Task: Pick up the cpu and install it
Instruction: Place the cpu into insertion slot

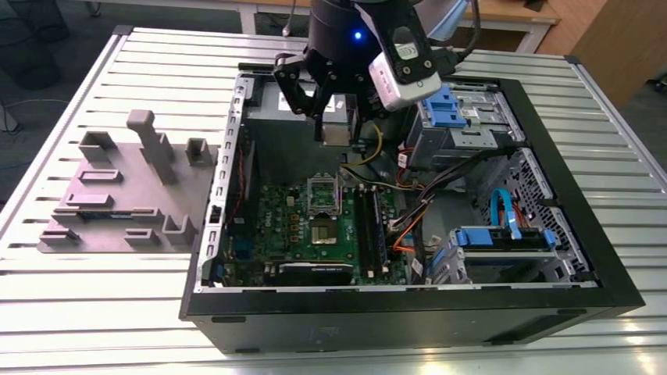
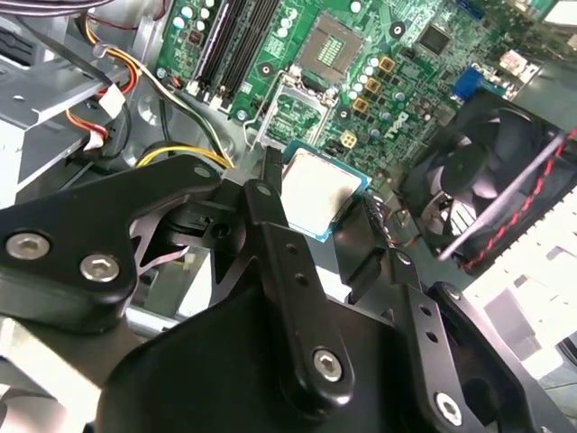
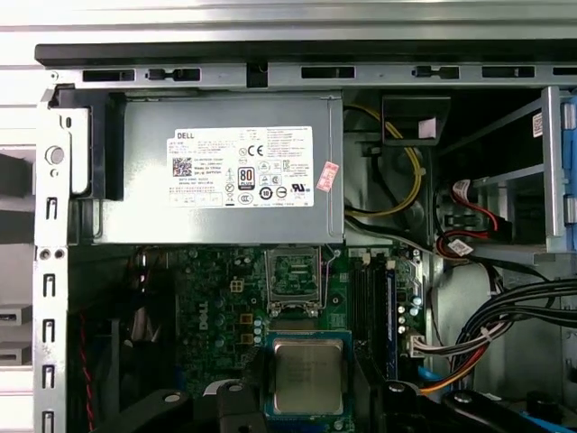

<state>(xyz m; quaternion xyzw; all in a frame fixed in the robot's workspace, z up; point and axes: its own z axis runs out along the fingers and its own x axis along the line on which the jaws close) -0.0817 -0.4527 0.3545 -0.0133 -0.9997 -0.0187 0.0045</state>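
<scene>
On the slatted metal surface (image 1: pixel 105 312) lies an open computer case (image 1: pixel 417 320). Above its far half hangs the tool (image 1: pixel 339 134), pinching the cpu (image 3: pixel 308 377) by two opposite edges, clear of the green motherboard (image 1: pixel 302 234) and its open socket (image 1: pixel 325 205). The chip looks light and stiff, but its smooth metal lid is probably slippery and its underside contacts fragile, so the thin pale edges seem the only safe place to hold it, and with a gentle squeeze.

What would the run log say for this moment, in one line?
pincer: shut on cpu | cpu: held over open computer case | socket: open, empty
</scene>
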